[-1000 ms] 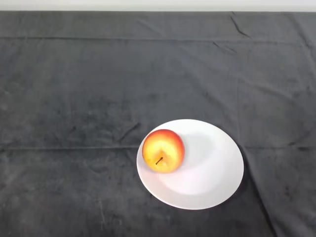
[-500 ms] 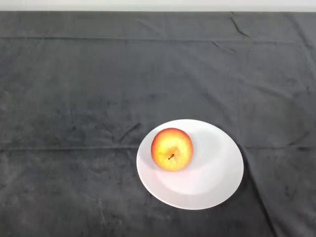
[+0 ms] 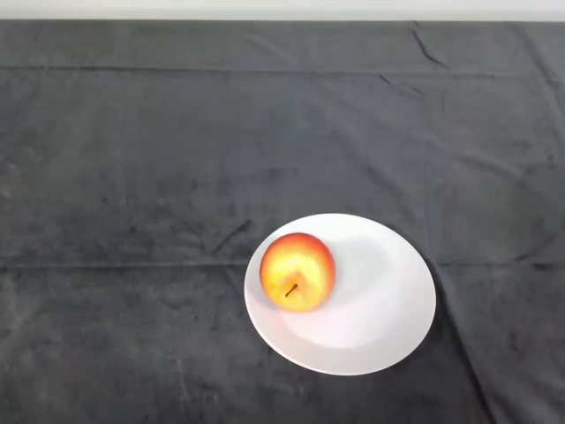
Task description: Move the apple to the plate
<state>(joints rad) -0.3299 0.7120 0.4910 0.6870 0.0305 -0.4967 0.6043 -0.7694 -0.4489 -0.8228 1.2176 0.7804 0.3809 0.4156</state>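
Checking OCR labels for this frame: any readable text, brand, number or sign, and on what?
None. The apple shows no sticker, only red-yellow skin and its stem. The white plate it sits on is plain, with no print or mark. The dark cloth carries no label or writing.

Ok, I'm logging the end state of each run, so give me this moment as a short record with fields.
apple: red and yellow, stem showing, resting on the plate's left part
plate: white, round, lying flat on the cloth, bearing only the apple
cloth: dark, creased, covering the table
robot hand: not in view
task state: apple is on the plate
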